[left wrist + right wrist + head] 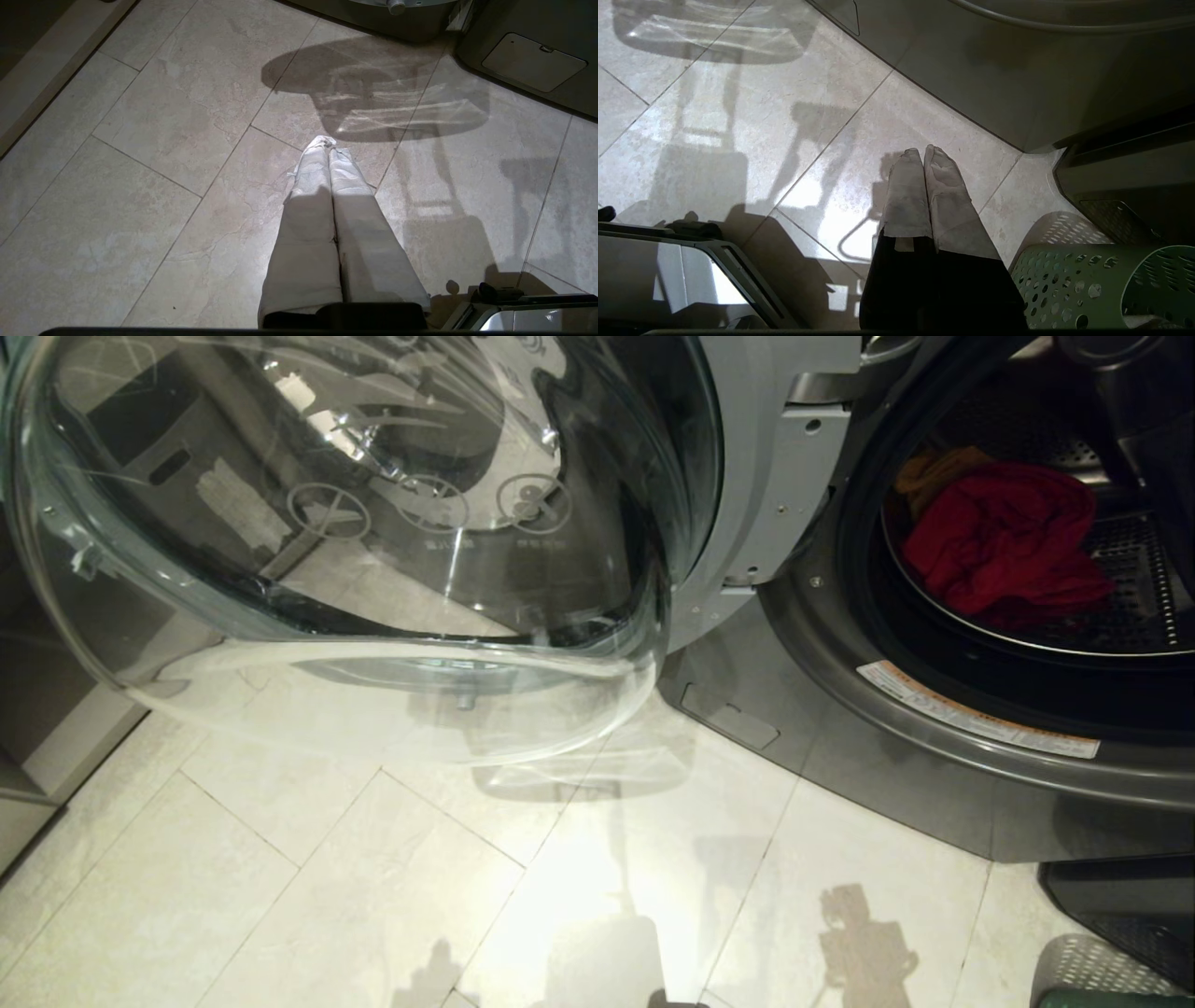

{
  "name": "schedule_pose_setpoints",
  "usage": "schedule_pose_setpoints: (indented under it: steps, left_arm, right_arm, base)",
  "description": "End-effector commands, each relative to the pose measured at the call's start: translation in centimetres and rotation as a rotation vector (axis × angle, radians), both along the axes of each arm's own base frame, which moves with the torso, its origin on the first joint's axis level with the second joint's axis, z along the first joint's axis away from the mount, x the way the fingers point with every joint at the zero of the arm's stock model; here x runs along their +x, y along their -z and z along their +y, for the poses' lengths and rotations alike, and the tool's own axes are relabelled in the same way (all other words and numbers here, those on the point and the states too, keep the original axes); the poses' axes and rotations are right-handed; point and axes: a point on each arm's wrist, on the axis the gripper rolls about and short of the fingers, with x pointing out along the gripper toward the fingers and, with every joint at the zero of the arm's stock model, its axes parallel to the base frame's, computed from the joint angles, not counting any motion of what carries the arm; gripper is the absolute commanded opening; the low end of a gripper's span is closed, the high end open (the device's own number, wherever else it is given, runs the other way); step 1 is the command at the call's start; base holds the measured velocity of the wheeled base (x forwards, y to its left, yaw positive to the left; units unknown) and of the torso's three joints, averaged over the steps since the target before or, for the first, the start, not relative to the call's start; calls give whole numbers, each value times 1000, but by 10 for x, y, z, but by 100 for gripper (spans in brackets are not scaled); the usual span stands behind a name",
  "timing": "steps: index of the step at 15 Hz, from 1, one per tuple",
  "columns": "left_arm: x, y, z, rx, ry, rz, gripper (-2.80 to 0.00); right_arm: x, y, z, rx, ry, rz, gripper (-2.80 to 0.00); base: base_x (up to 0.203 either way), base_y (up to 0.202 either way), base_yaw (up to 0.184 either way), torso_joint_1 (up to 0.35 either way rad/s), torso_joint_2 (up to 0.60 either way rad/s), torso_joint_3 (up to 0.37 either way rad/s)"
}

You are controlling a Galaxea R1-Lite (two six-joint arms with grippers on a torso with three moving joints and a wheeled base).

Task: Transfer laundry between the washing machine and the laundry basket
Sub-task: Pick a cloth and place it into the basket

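Task unstarted: door (pixel 355 523) open, laundry (pixel 1008 546) in drum, basket (pixel 1101 284) nearby; left gripper (pixel 328 145) and right gripper (pixel 923 153) closed, empty.

The washing machine (pixel 934 747) runs off the head view's top and right edges, so only the lower left of its opening and drum shows. The yellow-orange garment (pixel 934 471) is mostly buried behind the red-pink garment (pixel 1013 546); how much more laundry lies deeper in the drum cannot be told. The open glass door (pixel 355 532) is cut by the top edge. The laundry basket (pixel 1101 289) shows its pierced wall and rim, cropped at the right wrist view's corner; its inside is only partly in view. Print on the warning label (pixel 976 709) is too small to read.
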Motion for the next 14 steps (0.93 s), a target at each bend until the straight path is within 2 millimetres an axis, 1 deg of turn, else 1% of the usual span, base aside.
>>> schedule_pose_setpoints:
  steps: [1,4,7,8,14]
  left_arm:
    - [3,11,0,0,2,40,-280]
    - [3,11,0,0,-1,40,-280]
    - [3,11,0,-1,-1,40,-280]
    - [3,11,0,-1,1,40,-280]
    - [3,11,0,-1,-1,40,-280]
  right_arm:
    - [0,0,0,-1,-1,0,-280]
    - [0,0,0,-1,-1,0,-280]
    - [0,0,0,-1,-1,0,-280]
    - [0,0,0,-1,-1,0,-280]
    - [0,-1,0,-29,3,-3,-280]
  base:
    - [0,0,0,0,0,0]
    - [0,0,0,0,0,0]
    - [156,0,2,6,3,3]
    - [59,0,3,7,-1,-2]
    - [0,0,0,0,0,0]
